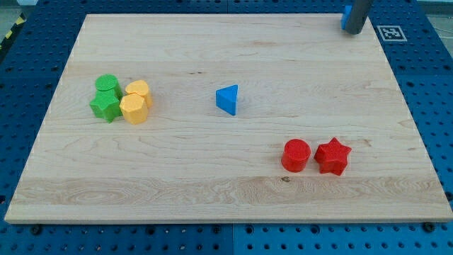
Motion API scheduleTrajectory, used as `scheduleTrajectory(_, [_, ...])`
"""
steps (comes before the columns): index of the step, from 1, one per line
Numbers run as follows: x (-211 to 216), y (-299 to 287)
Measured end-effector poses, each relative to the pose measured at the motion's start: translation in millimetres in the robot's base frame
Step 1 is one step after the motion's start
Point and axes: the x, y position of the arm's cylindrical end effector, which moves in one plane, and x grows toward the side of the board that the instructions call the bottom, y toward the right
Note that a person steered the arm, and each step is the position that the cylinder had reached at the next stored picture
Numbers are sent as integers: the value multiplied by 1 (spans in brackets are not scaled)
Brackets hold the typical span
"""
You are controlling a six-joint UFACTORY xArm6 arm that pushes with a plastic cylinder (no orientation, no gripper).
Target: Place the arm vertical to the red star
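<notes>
The red star [333,156] lies on the wooden board [212,42] at the lower right, touching or nearly touching a red cylinder [296,155] on its left. My tip [354,32] is at the view's top right, near the board's top edge. It is far above the red star, slightly to its right, and touches none of the fully visible blocks. A blue shape [346,17] shows against the rod's left side; I cannot tell what it is.
A blue triangular block [227,99] lies near the board's middle. At the left sits a tight cluster: a green cylinder [107,83], a green star [105,106] and two yellow blocks [139,92] [134,109]. A blue pegboard [432,85] surrounds the board.
</notes>
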Motion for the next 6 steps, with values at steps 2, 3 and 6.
scheduleTrajectory(2, [26,-15])
scheduleTrajectory(3, [46,-17])
scheduleTrajectory(6, [86,-70])
